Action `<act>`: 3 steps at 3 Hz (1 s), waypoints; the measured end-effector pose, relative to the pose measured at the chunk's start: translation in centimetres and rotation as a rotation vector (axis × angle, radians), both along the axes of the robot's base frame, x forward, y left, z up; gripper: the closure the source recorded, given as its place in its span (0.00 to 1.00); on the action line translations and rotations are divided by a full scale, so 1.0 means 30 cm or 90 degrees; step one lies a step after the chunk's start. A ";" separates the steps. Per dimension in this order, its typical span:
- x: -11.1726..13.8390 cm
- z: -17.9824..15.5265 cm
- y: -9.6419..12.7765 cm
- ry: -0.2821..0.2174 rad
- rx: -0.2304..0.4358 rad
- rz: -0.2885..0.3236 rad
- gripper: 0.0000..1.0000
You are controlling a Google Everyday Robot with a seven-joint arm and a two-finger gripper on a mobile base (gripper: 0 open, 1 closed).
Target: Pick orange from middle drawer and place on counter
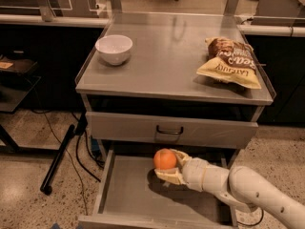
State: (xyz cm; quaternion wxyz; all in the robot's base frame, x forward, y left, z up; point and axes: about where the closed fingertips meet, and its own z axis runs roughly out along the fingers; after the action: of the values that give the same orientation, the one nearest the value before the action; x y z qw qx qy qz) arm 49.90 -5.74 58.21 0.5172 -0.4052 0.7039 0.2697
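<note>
The hand (168, 166) grips the orange (164, 159) just above the floor of the open middle drawer (127, 191)

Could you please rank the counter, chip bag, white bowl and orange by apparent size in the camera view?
1. counter
2. chip bag
3. white bowl
4. orange, smallest though nearest the camera, held by the gripper above the middle drawer
</note>
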 end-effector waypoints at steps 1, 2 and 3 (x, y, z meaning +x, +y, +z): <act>0.061 0.198 -0.002 -0.039 0.000 -0.001 1.00; 0.088 0.350 -0.004 -0.069 -0.019 0.007 1.00; 0.088 0.358 -0.004 -0.072 -0.022 0.008 1.00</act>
State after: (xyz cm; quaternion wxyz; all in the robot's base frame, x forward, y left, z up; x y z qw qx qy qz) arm 52.55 -5.85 68.96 0.5474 -0.4331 0.6756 0.2374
